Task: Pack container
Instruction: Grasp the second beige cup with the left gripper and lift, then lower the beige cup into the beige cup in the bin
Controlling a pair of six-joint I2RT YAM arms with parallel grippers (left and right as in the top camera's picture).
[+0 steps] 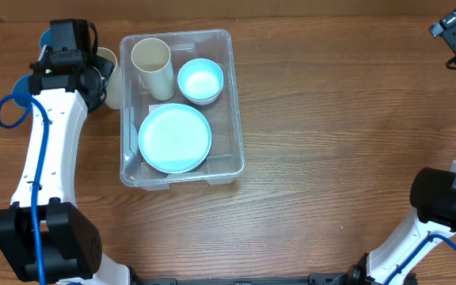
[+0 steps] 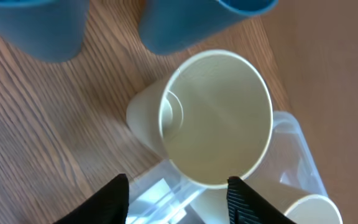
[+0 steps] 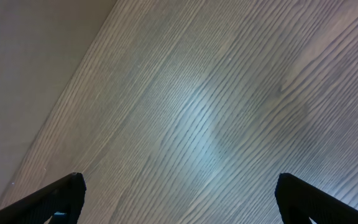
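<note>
Container: clear rectangular plastic bin with rounded corners, flat on the wooden table. Located just beyond the jaws of the left gripper, well apart from the jaws of the right gripper.

Contents of bin:
- packed cream cup, upright, in the corner nearest the left jaws;
- pale blue bowl, just beside that cup, on the side away from the left jaws;
- pale blue plate, flat on the base, occupying the half of the bin farther along the wall from the left jaws.

Loose cream cup: outside the bin, directly ahead of the left fingertips, between those jaws and the near bin wall. Mouth open toward the wrist camera. Contact with the bin wall: not discernible.

Left jaws: roughly half spread. One fingertip at the rim of the loose cream cup, the other off to the side of it. Grip on the cup: cannot tell.

Blue cups: two, on the table beyond the loose cream cup, farther from the left fingertips.

Right jaws: spread fully wide, over bare table wood.
</note>
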